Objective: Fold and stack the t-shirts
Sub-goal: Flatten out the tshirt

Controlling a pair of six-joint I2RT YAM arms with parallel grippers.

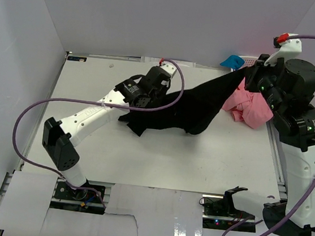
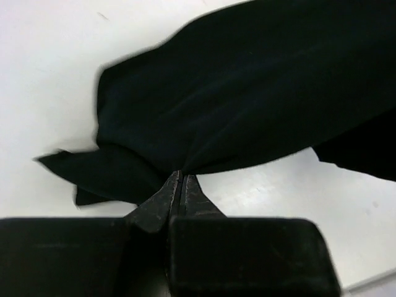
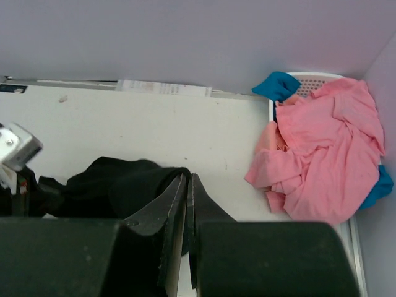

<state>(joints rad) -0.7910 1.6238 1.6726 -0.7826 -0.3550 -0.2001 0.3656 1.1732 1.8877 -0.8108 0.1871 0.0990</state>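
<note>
The black t-shirt (image 1: 196, 105) hangs stretched between my two grippers above the table's far half. My left gripper (image 1: 148, 97) is shut on its left edge; in the left wrist view the cloth (image 2: 247, 93) fans out from the closed tips (image 2: 180, 176). My right gripper (image 1: 248, 71) is shut on its far right corner, raised near the back wall; in the right wrist view the black cloth (image 3: 117, 182) drapes over the closed tips (image 3: 188, 178). Salmon-pink t-shirts (image 1: 248, 108) lie bunched at the far right and also show in the right wrist view (image 3: 322, 161).
A white lattice basket (image 3: 312, 81) stands at the back right under the pink pile, with a blue cloth (image 3: 276, 85) at its rim, also in the top view (image 1: 232, 61). A black stand (image 1: 229, 199) sits at the near edge. Walls close the back and sides.
</note>
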